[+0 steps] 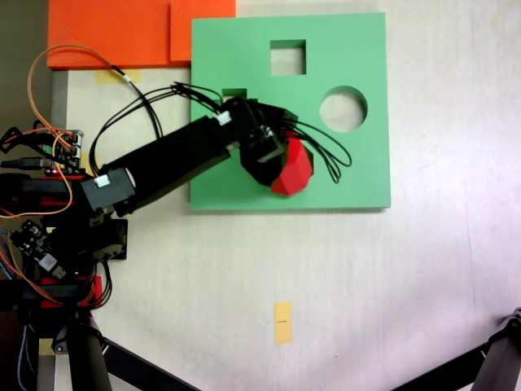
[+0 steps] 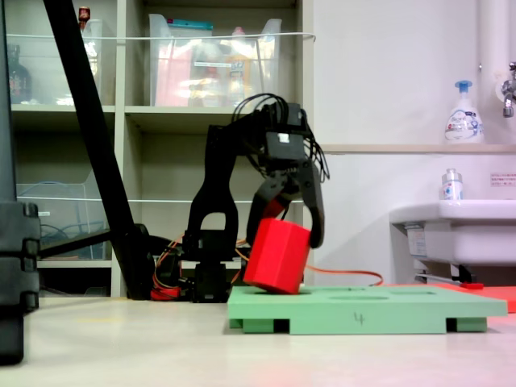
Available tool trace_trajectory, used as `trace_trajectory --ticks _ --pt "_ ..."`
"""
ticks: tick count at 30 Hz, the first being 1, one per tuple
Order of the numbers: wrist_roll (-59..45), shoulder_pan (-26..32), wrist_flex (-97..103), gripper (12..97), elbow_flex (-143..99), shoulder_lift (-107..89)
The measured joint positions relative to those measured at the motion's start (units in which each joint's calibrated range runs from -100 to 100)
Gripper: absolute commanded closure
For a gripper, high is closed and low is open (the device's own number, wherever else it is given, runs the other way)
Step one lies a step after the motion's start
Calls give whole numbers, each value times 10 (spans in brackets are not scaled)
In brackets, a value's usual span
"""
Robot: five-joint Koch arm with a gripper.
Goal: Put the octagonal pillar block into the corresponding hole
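Green board sits nearest in the low fixed view, and the red block hangs tilted over its left end, one bottom corner touching or nearly touching the top. Behind it the gripper has its jaws spread around the block, gripping it (looks secure enough). From above, the block covers the octagon hole, so I can't see alignment. My guess: that tilt could jam an edge on the rim, or it pops out crooked.

red octagonal pillar block tilted, lower edge touching the green board — the corresponding hole hidden beneath it.
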Motion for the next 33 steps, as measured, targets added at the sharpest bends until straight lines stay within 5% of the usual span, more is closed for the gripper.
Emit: trace_trajectory --ticks 19,33 --pt "18 13 21 674 3 29" --pt "-60 14 20 674 5 49"
